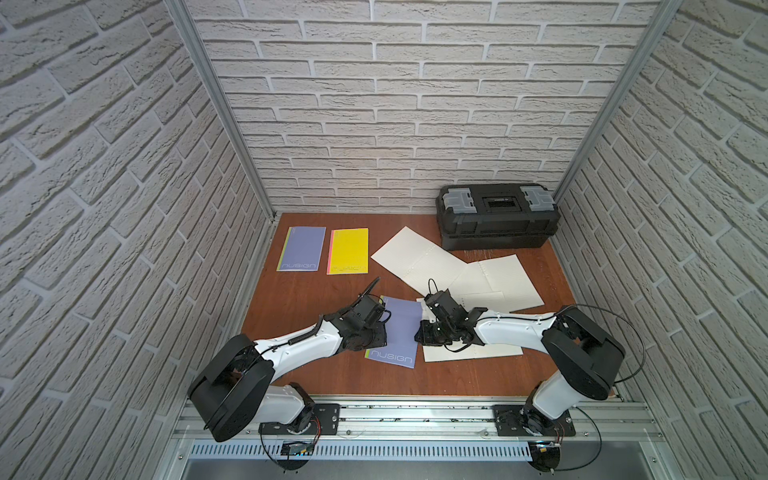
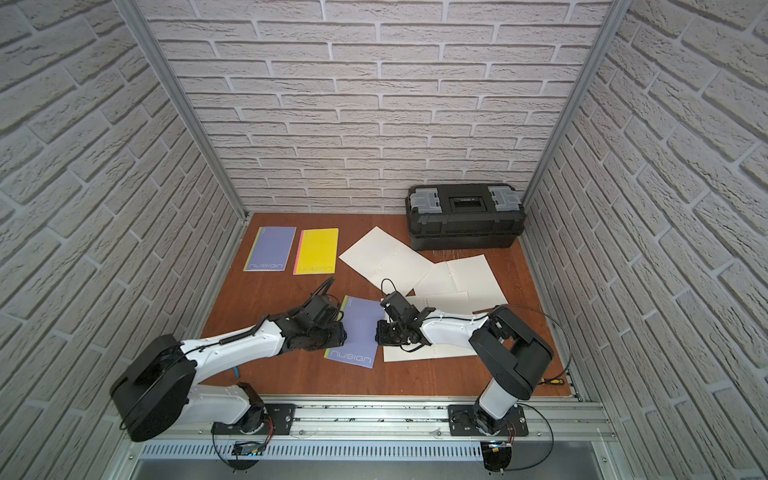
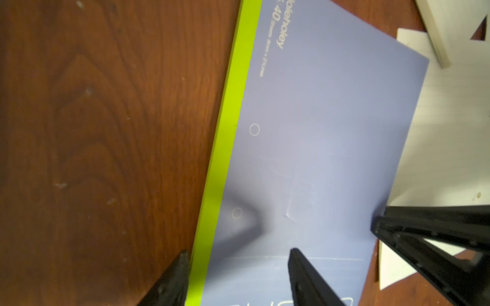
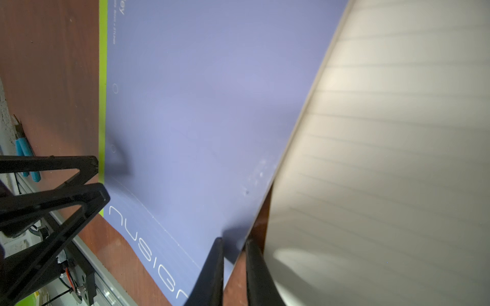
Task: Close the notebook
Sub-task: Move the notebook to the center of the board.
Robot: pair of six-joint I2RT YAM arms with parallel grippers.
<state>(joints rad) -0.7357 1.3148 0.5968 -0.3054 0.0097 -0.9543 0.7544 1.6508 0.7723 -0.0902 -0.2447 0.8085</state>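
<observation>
The notebook (image 1: 397,332) (image 2: 358,332) has a purple cover with a green spine strip (image 3: 225,137) and lies cover-up on the wooden table near the front middle. My right gripper (image 4: 233,240) (image 1: 419,334) is shut on the cover's free edge, which sits lifted off the table between the jaws. A lined white page (image 4: 384,159) curves up right beside that edge. My left gripper (image 3: 238,255) (image 1: 379,332) is open and low over the spine side. One of its fingers is over the wood and the other over the purple cover, and it holds nothing.
At the back left lie a closed purple notebook (image 1: 301,248) and a yellow one (image 1: 349,250). Open white notebooks (image 1: 419,257) (image 1: 498,278) spread across the right half. A black toolbox (image 1: 496,216) stands at the back right. A blue-handled tool (image 4: 25,153) lies by the front rail.
</observation>
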